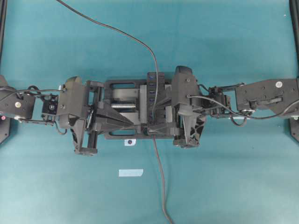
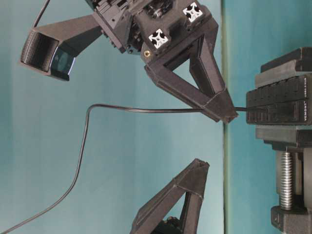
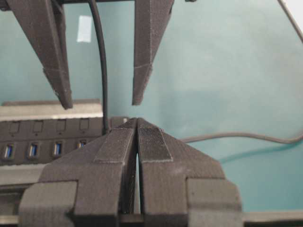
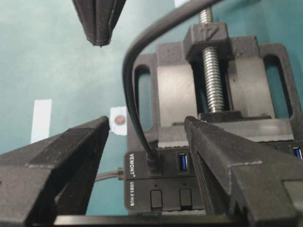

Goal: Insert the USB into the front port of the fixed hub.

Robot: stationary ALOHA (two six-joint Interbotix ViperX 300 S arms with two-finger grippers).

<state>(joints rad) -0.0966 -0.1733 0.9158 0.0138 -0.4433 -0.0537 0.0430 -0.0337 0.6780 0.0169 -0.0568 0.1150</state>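
Right gripper (image 4: 147, 142): fingers spread, empty, straddling the hub's end. USB (image 4: 152, 163): between those fingers, seated in the end port of the fixed hub (image 4: 161, 182). Vise (image 4: 213, 90): beyond, clamping hub. Left gripper (image 3: 137, 124): fingers pressed together, empty.

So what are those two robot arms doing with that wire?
They are plugging a USB into a long black hub clamped in a vise. The plug already sits in the end port, with its cable curving up and away. The right gripper is open on either side of the plug, not touching it. The left gripper is shut with nothing in it, hovering beside the hub.
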